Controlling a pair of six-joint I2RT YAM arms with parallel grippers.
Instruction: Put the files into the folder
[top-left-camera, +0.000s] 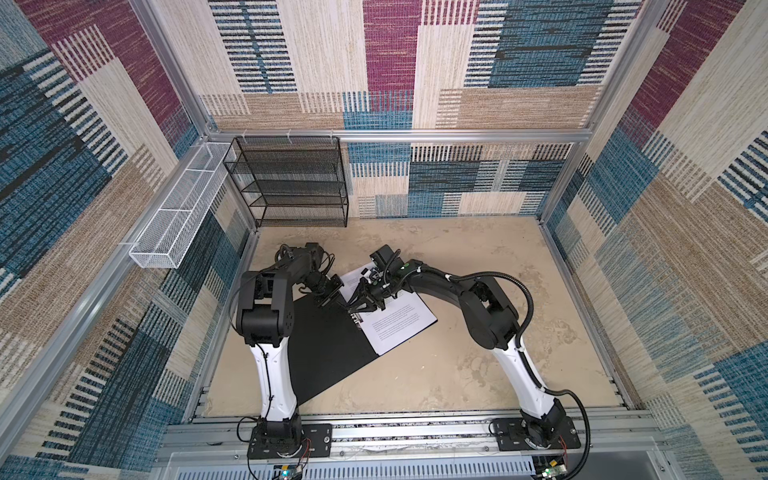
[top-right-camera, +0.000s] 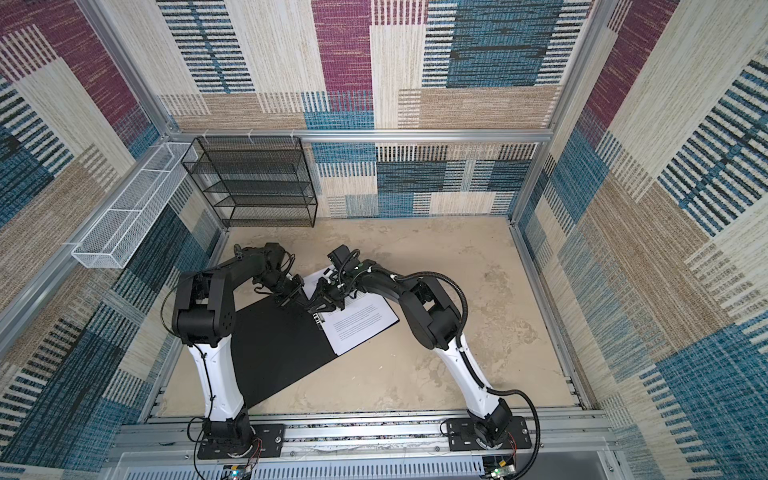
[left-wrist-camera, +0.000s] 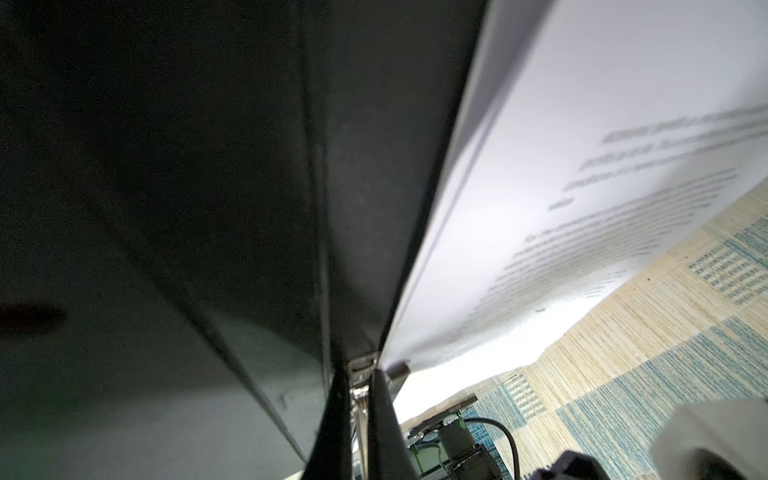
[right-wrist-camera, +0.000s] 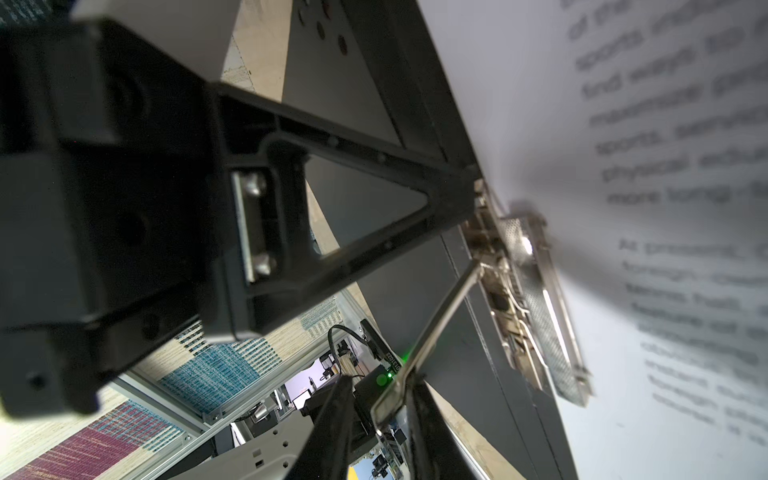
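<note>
The folder (top-left-camera: 328, 353) (top-right-camera: 274, 353) lies open on the table with its black inside up. The files (top-left-camera: 399, 324) (top-right-camera: 357, 324), white printed sheets, rest on its right half beside the metal clip (top-left-camera: 356, 322) (right-wrist-camera: 536, 299). My left gripper (top-left-camera: 329, 300) (top-right-camera: 287, 301) (left-wrist-camera: 359, 374) is shut, with its tips down at the spine by the clip's end. My right gripper (top-left-camera: 348, 309) (top-right-camera: 313, 309) (right-wrist-camera: 380, 386) stands open around the clip's raised lever (right-wrist-camera: 440, 316). The lever's end lies against one finger; the other finger is clear of it.
A black wire-mesh rack (top-left-camera: 291, 183) stands against the back wall on the left. A white mesh basket (top-left-camera: 178, 216) hangs along the left wall. Bare sandy tabletop (top-left-camera: 478, 353) lies to the right of the folder, and aluminium rails (top-left-camera: 415, 432) run along the front.
</note>
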